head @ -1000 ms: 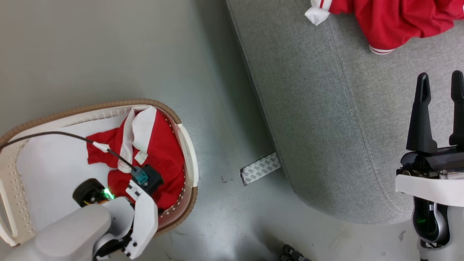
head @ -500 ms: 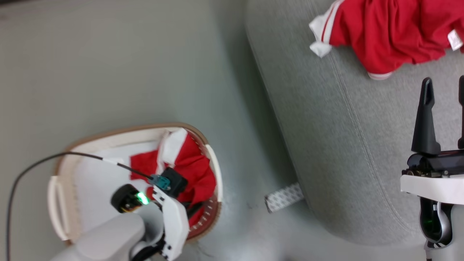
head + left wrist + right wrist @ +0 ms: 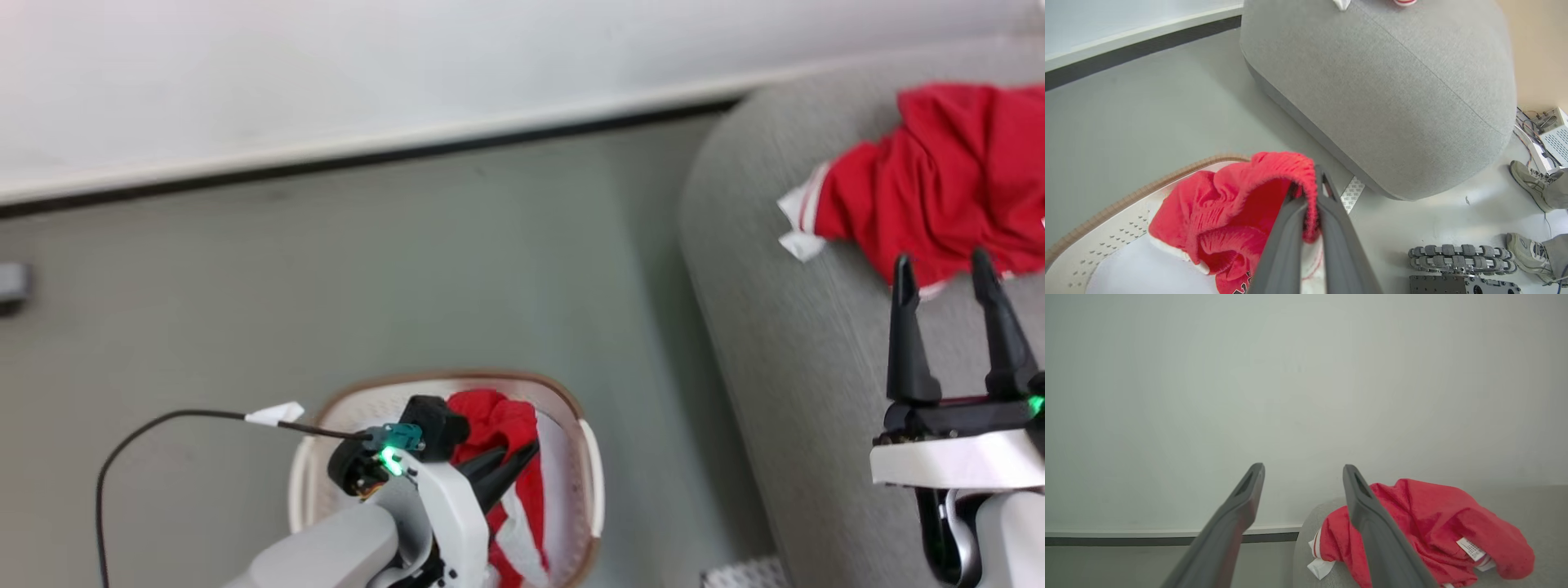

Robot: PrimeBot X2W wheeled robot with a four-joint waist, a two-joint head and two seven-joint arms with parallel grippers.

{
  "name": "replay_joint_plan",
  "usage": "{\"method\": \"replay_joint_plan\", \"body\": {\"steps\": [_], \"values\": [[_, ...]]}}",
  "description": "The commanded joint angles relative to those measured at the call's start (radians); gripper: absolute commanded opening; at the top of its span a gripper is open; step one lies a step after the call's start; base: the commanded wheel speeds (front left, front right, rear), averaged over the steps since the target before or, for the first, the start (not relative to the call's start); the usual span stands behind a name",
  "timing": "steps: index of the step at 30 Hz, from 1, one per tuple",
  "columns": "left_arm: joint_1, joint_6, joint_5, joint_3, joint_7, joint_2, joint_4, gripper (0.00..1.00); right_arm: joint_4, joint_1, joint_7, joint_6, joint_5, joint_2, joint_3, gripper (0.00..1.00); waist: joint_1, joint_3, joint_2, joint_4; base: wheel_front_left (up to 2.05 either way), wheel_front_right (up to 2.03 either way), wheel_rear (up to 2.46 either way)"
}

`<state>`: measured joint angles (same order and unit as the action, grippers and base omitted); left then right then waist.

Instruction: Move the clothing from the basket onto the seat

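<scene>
A bright red garment (image 3: 496, 420) with white trim hangs from my left gripper (image 3: 522, 447), which is shut on a fold of it (image 3: 1286, 175) just above the cream-white basket (image 3: 589, 478). The rest of the garment droops into the basket, whose brown rim (image 3: 1122, 202) curves past at the left of the left wrist view. Another red garment (image 3: 939, 188) lies crumpled on the grey sofa (image 3: 784, 367). My right gripper (image 3: 943, 269) stands open over the sofa, its fingertips just before that garment (image 3: 1412, 522), with nothing between the fingers.
A white wall with a dark baseboard (image 3: 367, 155) runs behind the grey-green floor. A strip of patterned tape (image 3: 1352, 192) lies at the sofa's foot. A person's shoes (image 3: 1531, 183), a tracked base (image 3: 1457, 253) and a white box with cables (image 3: 1555, 130) sit to the right.
The head camera has tilted up, bringing the wall into view. My left gripper has risen out of the basket with the red garment pinched in it. The right gripper stays open.
</scene>
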<state>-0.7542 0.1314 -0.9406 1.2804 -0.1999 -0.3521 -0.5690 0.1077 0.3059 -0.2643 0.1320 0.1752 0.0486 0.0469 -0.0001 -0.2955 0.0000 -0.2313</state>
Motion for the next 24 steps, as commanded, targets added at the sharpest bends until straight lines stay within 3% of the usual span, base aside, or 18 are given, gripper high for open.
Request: {"method": "replay_joint_plan", "body": {"steps": [1,9,24], "values": [[0.006,-0.002,-0.005,0.001,-0.009,0.005,0.0,0.0,0.007,-0.014,0.0,-0.003,-0.006,0.003,0.001,1.0,0.0001,0.092,0.0,0.087,0.0,0.0,0.0],[-0.047,-0.002,0.004,-0.041,-0.064,0.03,0.028,0.0,0.058,-0.057,0.0,-0.003,-0.002,0.003,-0.031,1.0,0.0001,0.189,0.0,0.167,0.0,0.0,0.0],[-0.114,-0.033,0.159,-0.299,-0.064,0.05,0.204,0.0,0.123,-0.118,0.0,-0.003,0.047,0.003,-0.122,1.0,0.0001,0.291,0.0,0.257,0.0,0.0,0.0]]}}
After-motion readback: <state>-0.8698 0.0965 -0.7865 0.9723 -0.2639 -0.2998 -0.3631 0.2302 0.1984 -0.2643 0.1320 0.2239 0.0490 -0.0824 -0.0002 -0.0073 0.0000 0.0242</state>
